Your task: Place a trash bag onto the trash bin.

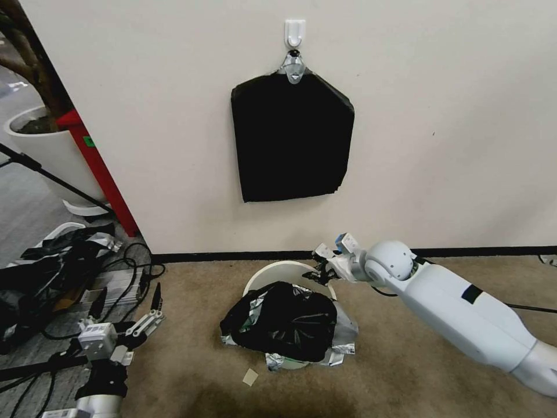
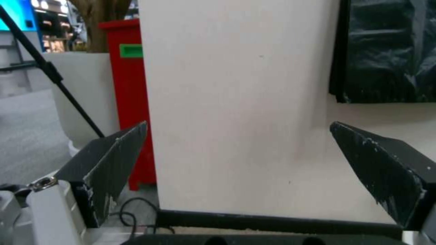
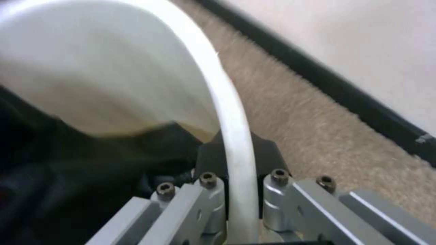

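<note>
On the carpet by the wall, the right gripper (image 1: 318, 273) pinches the trash bin (image 3: 234, 136) rim; the trash bag (image 1: 284, 319) drapes its near side — half fitted. Left gripper (image 2: 236, 160) idles, spread wide, empty. Next: stretch the bag over the bare rim.

1. My right arm (image 1: 464, 313) reaches forward and across toward the middle, forearm angled down, wrist bent toward the wall.
2. My right gripper (image 1: 318, 273) sits low at the far rim of the trash bin (image 1: 278, 270), one finger on each side of the rim, clamped on it.
3. My left gripper (image 1: 129, 303) hangs low at my left side, fingers spread wide and holding nothing.
</note>
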Tool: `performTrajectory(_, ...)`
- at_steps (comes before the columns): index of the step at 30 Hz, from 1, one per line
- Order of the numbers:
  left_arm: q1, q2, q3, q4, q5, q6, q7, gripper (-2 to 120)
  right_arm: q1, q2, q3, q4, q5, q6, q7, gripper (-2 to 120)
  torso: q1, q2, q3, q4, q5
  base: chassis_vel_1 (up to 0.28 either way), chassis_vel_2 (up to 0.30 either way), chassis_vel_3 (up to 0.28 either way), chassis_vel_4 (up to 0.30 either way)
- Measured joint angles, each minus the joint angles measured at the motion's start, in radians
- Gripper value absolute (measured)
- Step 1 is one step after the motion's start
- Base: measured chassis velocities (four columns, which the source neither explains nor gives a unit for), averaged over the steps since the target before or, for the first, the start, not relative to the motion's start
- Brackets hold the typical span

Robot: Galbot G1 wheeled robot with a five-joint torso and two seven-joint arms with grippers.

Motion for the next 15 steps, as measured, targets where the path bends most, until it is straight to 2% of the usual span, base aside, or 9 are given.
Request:
performTrajectory(1, -0.005, 0.000, 0.000, 0.000, -0.006, 0.007, -0.005, 100, -0.027, -0.001, 0.034, 0.027, 0.052, -0.002, 0.070, 7, 0.000, 0.000, 0.000, 0.0003, 0.0001, 0.000, 0.000, 0.000, 0.000)
performTrajectory(2, -0.005, 0.000, 0.000, 0.000, -0.006, 0.007, -0.005, 100, -0.027, -0.001, 0.034, 0.027, 0.052, -0.002, 0.070, 7, 0.000, 0.000, 0.000, 0.0003, 0.0001, 0.000, 0.000, 0.000, 0.000)
performTrajectory(6, -0.022, 0.003, 0.003, 0.002, -0.025, 0.026, -0.018, 100, -0.130, -0.016, 0.119, 0.118, 0.167, -0.004, 0.248, 7, 0.000, 0.000, 0.000, 0.0000, 0.0001, 0.000, 0.000, 0.000, 0.000)
performTrajectory(7, -0.022, 0.003, 0.003, 0.002, -0.025, 0.026, -0.018, 100, -0.130, -0.016, 0.119, 0.118, 0.167, -0.004, 0.248, 7, 0.000, 0.000, 0.000, 0.0000, 0.0001, 0.000, 0.000, 0.000, 0.000)
performTrajectory(11, -0.036, 0.013, 0.004, 0.009, -0.038, 0.039, -0.023, 100, -0.240, -0.013, 0.233, 0.210, 0.299, -0.005, 0.447, 7, 0.000, 0.000, 0.000, -0.0001, -0.0002, 0.000, 0.000, 0.000, 0.000)
performTrajectory(12, -0.036, 0.013, 0.004, 0.009, -0.038, 0.039, -0.023, 100, -0.240, -0.013, 0.233, 0.210, 0.299, -0.005, 0.447, 7, 0.000, 0.000, 0.000, -0.0001, -0.0002, 0.000, 0.000, 0.000, 0.000)
performTrajectory(15, -0.048, 0.019, 0.008, 0.015, -0.045, 0.050, -0.026, 100, -0.306, 0.021, 0.308, 0.269, 0.464, -0.004, 0.666, 7, 0.000, 0.000, 0.000, 0.0000, -0.0001, 0.000, 0.000, 0.000, 0.000)
